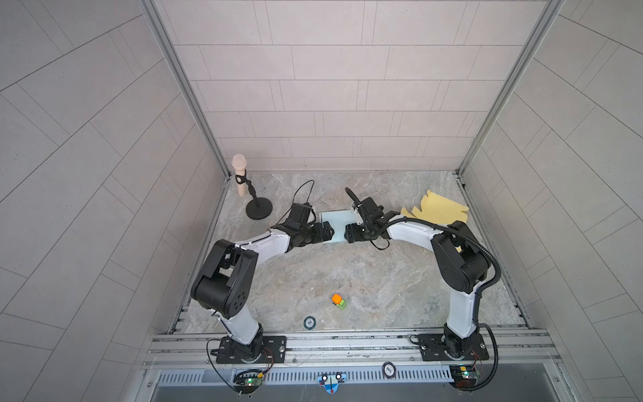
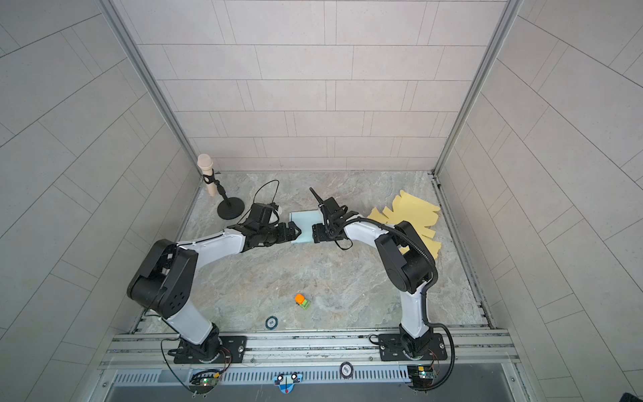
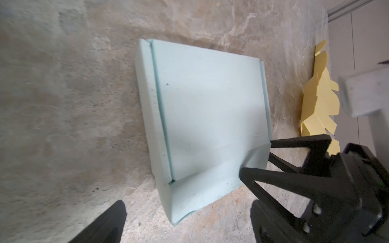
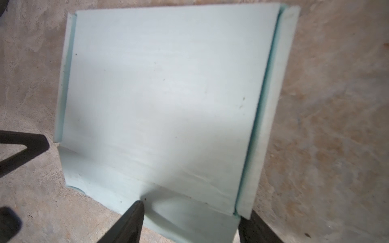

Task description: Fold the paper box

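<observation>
The pale blue paper box [image 1: 334, 220] [image 2: 303, 222] lies closed and flat on the marble table, between my two grippers in both top views. My left gripper [image 1: 330, 232] [image 3: 188, 210] is open at the box's left near corner, its fingers wide apart and touching nothing. My right gripper [image 1: 348, 234] [image 4: 190, 212] is partly open around the box's near right corner. One of its fingertips [image 4: 137, 207] dents the front flap, and the other sits outside the side wall. In the wrist views the box [image 3: 210, 105] [image 4: 164, 94] shows a flat lid with raised side walls.
Flat yellow box blanks [image 1: 440, 210] are piled at the back right, partly under the right arm. A microphone on a black stand [image 1: 258, 210] stands at the back left. A small orange and green toy [image 1: 338, 301] and a round disc [image 1: 309, 322] lie near the front.
</observation>
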Robot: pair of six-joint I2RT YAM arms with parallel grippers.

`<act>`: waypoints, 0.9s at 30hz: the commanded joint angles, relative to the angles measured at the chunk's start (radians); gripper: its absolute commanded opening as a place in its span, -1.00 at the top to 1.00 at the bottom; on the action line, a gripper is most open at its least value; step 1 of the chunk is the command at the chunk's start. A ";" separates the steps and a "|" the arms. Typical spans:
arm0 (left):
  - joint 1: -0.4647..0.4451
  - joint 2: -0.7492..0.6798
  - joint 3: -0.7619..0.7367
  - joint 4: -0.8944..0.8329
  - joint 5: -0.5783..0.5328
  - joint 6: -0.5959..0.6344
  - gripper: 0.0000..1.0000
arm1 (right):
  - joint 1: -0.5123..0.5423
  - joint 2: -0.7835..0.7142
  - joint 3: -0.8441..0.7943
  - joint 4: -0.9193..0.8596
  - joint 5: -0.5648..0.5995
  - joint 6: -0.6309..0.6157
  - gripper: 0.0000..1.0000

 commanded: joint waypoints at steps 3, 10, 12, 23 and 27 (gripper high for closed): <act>0.011 0.077 0.158 -0.057 -0.029 0.043 -0.95 | -0.003 0.021 0.022 -0.021 0.004 -0.006 -0.44; 0.019 0.261 0.355 -0.151 -0.112 0.095 -0.91 | -0.002 0.028 0.022 -0.016 0.004 -0.001 -0.44; 0.023 0.289 0.372 -0.156 -0.120 0.094 -0.89 | -0.003 0.033 0.026 -0.016 0.005 -0.002 -0.43; 0.021 0.352 0.358 -0.136 -0.136 0.091 -0.80 | -0.017 0.082 0.045 -0.011 0.026 0.029 -0.42; 0.016 0.363 0.345 -0.128 -0.139 0.091 -0.78 | -0.028 0.087 0.047 -0.004 0.049 0.044 -0.42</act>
